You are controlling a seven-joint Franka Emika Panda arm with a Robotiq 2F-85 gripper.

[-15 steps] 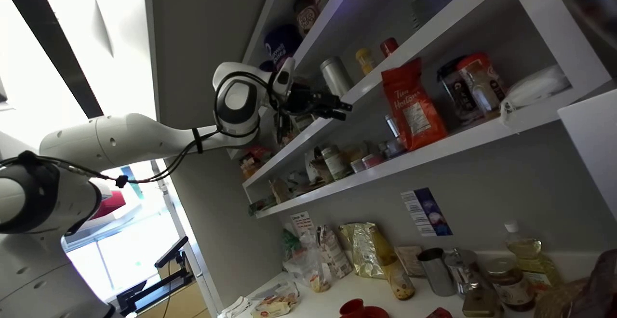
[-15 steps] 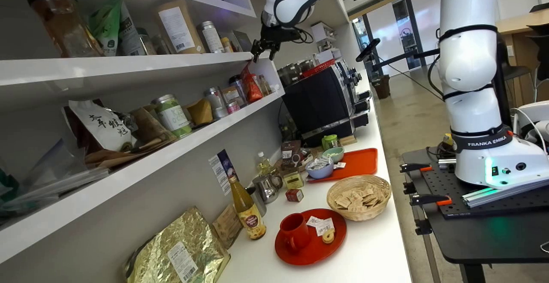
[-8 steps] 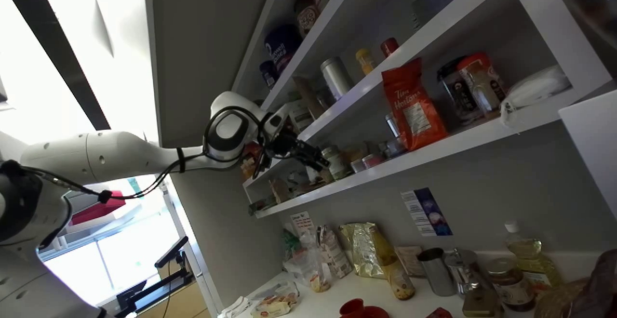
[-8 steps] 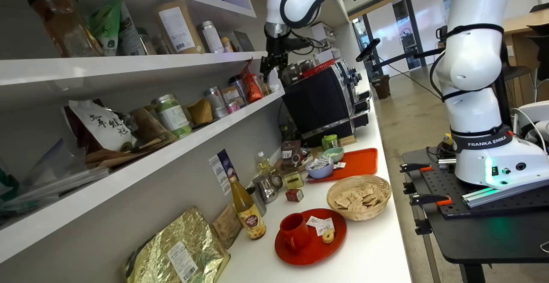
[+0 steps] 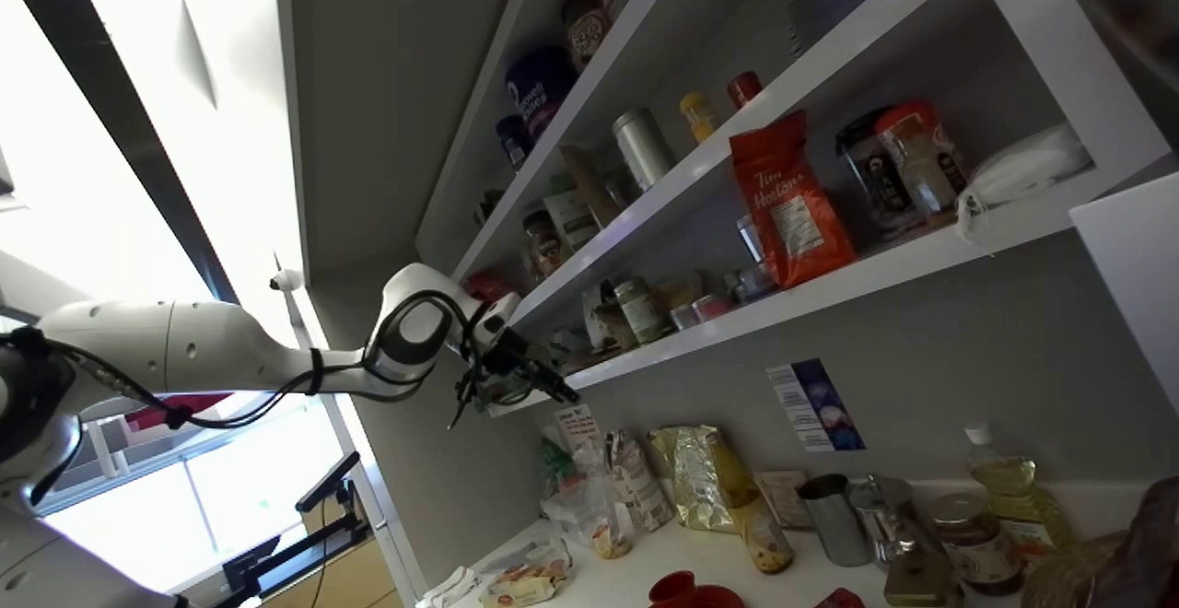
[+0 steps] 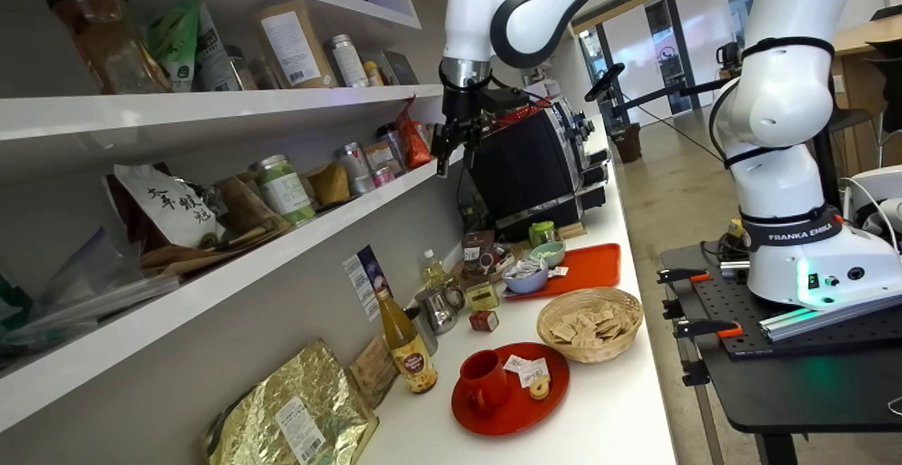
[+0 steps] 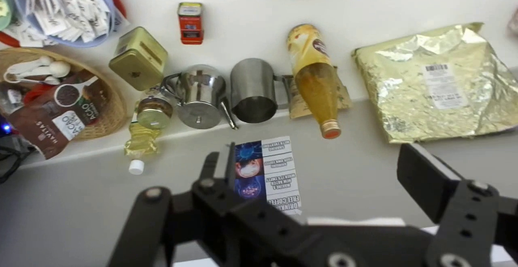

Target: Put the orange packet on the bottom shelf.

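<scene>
- Packet (image 5: 797, 212), red-orange foil, stands on the bottom shelf (image 5: 903, 267), right of centre in an exterior view; base near the front edge. Top reaches the upper board (image 5: 829, 55) in the picture; can't tell if touching.
- Tool (image 7: 323, 166): jaws wide apart in the wrist view, nothing in the gap, nothing held. In an exterior view the tool (image 5: 569, 392) hangs left of centre, well apart from the packet.
- Wrist view: bench (image 7: 243, 28) across the upper half, with bottle (image 7: 313, 81) and gold foil pack (image 7: 437, 89); packet out of sight there.
- Step in hand: probably the tail end. Placing and release look done; only clearing off seems left.
- Next move: calls for a plain retreat from the shelf, no regrasp.
- Risk, my guess: a brush against the packet could tip it over the edge. Soft bag; if adjusting, nudge the base inward.
</scene>
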